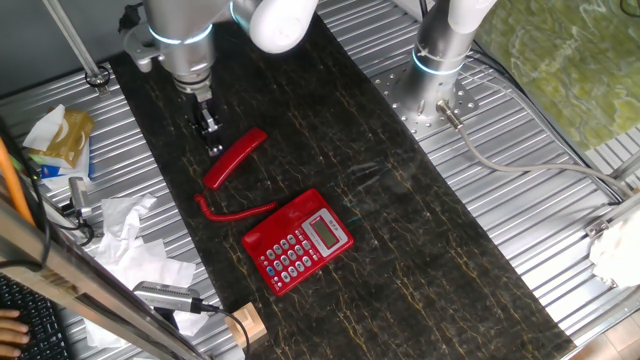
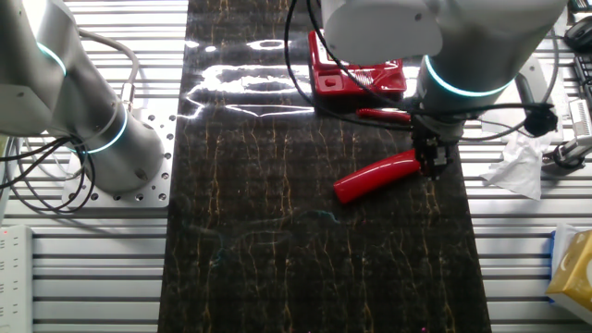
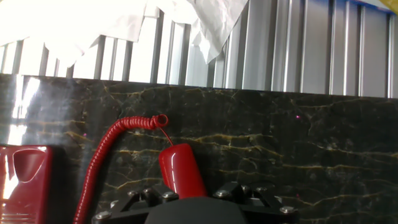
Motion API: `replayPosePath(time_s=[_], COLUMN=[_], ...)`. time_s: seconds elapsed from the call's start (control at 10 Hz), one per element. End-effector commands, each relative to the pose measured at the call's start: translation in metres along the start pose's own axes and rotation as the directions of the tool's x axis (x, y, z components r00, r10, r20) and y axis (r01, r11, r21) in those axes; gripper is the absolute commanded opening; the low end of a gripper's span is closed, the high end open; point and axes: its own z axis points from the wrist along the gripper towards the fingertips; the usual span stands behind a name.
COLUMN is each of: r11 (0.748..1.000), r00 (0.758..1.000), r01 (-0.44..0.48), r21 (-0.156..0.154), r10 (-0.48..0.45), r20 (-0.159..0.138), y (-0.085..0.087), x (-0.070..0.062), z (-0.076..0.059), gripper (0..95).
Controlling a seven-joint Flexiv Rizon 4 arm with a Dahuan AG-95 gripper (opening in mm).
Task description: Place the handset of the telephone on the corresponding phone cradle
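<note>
The red handset (image 1: 236,157) lies slanted on the black mat and also shows in the other fixed view (image 2: 375,176). Its thin red cord (image 1: 232,211) curls on the mat toward the telephone (image 1: 298,241), whose keypad and display face up. The phone cradle (image 1: 268,262) is the empty red strip along the base's left side. My gripper (image 1: 213,146) is well above the handset. In the hand view the handset (image 3: 180,173) runs under the hand, the fingers are hidden, and the coiled cord (image 3: 118,134) lies to its left. The jaws do not clamp it.
Crumpled white paper (image 1: 125,225) and a yellow packet (image 1: 62,135) lie on the metal table left of the mat. A small wooden block (image 1: 245,325) sits at the mat's near corner. A second arm's base (image 1: 440,60) stands at the back right.
</note>
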Motion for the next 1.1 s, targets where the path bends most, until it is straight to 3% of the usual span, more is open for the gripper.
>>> replayPosePath(time_s=[0.1,1.1], r11=[1.0,1.0], r00=[1.0,1.0], r01=[-0.001,0.011], r21=[-0.006,-0.008], r10=[0.001,-0.011], r20=[0.002,0.003], y=[0.0,0.001], x=[0.001,0.017], z=[0.002,0.029], gripper=[57.0,57.0])
